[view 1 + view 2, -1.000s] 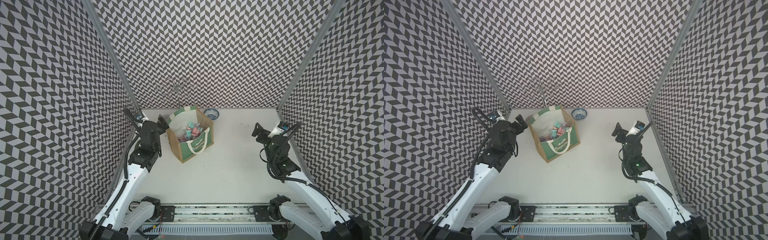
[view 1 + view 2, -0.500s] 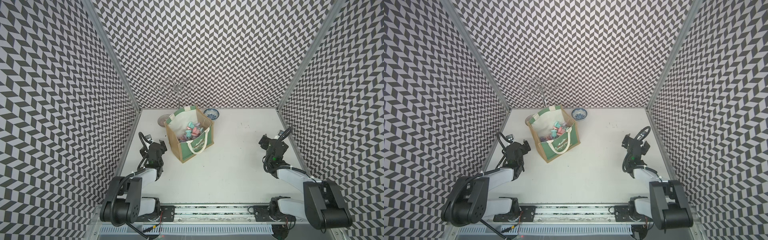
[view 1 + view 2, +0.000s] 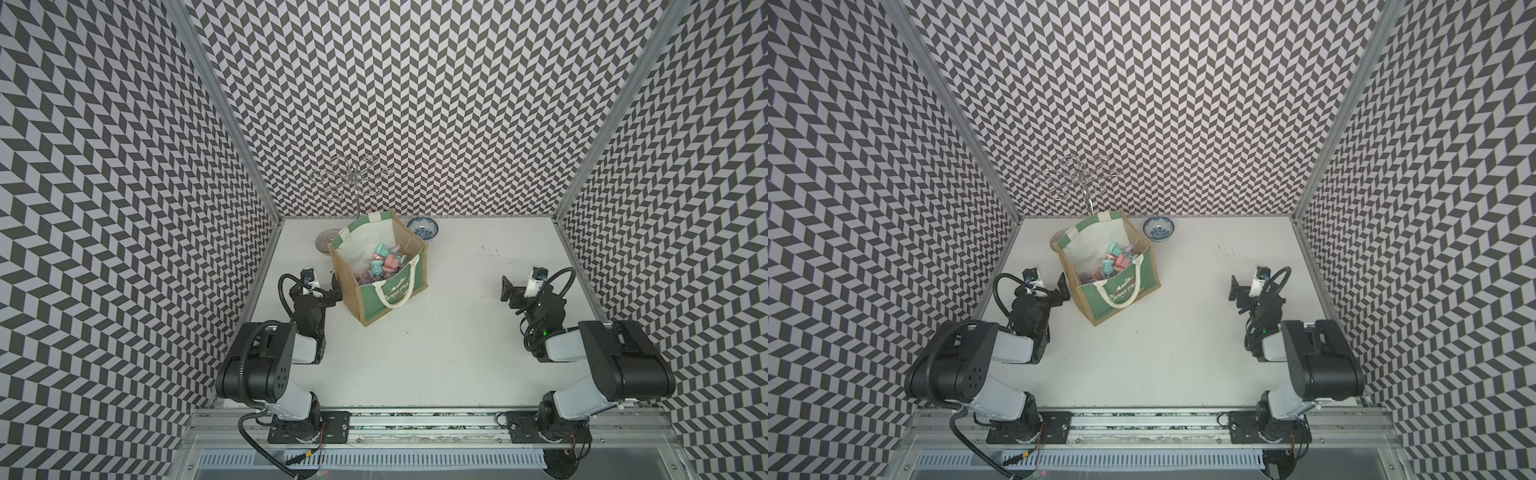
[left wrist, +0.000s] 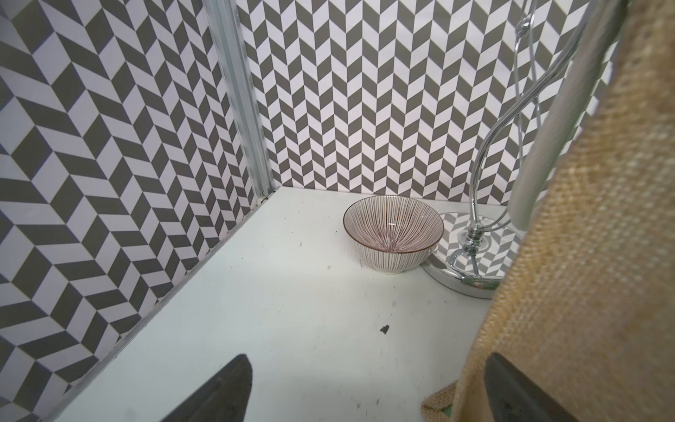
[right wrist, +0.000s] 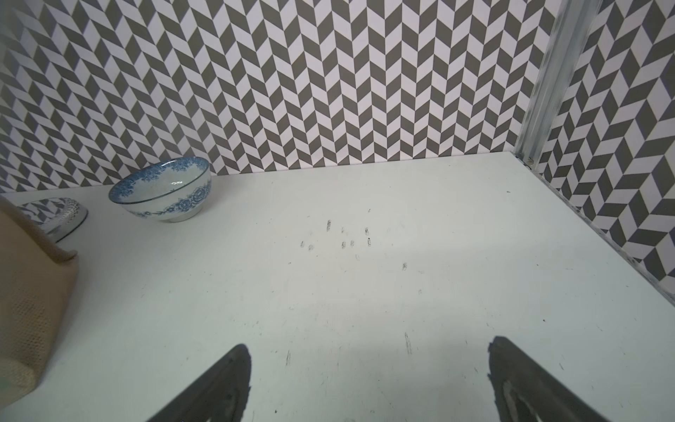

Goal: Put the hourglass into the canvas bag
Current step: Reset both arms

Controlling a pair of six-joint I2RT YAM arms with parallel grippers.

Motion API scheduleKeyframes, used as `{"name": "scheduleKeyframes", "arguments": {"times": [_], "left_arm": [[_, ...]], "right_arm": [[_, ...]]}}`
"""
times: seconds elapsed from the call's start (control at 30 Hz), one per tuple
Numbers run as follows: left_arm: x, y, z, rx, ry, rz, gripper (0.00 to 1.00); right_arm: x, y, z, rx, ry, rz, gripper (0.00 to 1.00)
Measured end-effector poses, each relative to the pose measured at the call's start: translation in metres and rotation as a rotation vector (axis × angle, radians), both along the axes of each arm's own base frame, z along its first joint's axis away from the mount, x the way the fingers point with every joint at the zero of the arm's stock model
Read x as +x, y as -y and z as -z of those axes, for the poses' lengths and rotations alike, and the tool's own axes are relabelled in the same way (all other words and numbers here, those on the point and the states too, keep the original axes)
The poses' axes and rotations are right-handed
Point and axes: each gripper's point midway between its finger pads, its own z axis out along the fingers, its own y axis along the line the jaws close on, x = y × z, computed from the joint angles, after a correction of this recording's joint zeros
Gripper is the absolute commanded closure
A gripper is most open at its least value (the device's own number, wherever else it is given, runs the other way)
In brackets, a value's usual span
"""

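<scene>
L end effector (image 4: 365, 361) spread | R end effector (image 5: 367, 347) spread | hourglasses (image 3: 384, 264) in canvas bag (image 3: 347, 286)

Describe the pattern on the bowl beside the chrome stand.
Small ceramic bowl: fine reddish-brown radial stripes on white; best in left wrist view.

A robot test cell in a lab: a scuffed white tabletop (image 3: 415, 340) walled on three sides by chevron-patterned panels (image 3: 415, 104) on aluminium posts (image 3: 225, 108), with a left arm (image 3: 266, 365) and right arm (image 3: 623, 365) bolted to an aluminium rail (image 3: 415, 419). Ahead of their jaws stand props: a canvas bag (image 3: 347, 282), a blue floral bowl (image 3: 423, 229), a striped bowl (image 4: 392, 234) and a chrome wire stand (image 4: 471, 270).
</scene>
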Motion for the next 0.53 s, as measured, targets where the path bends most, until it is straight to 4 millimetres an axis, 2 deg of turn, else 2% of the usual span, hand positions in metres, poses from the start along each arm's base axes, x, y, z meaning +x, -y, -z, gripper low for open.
{"name": "scheduleKeyframes", "arguments": {"times": [0.17, 0.53], "left_arm": [[0.001, 0.0036, -0.0054, 0.004, 0.022, 0.022, 0.01], [0.0013, 0.0046, -0.0074, 0.011, 0.029, 0.029, 0.01]], "right_arm": [[0.0018, -0.0047, -0.0124, -0.011, 0.051, -0.029, 0.01], [0.0019, -0.0063, -0.0127, -0.014, 0.052, -0.039, 0.01]]}}
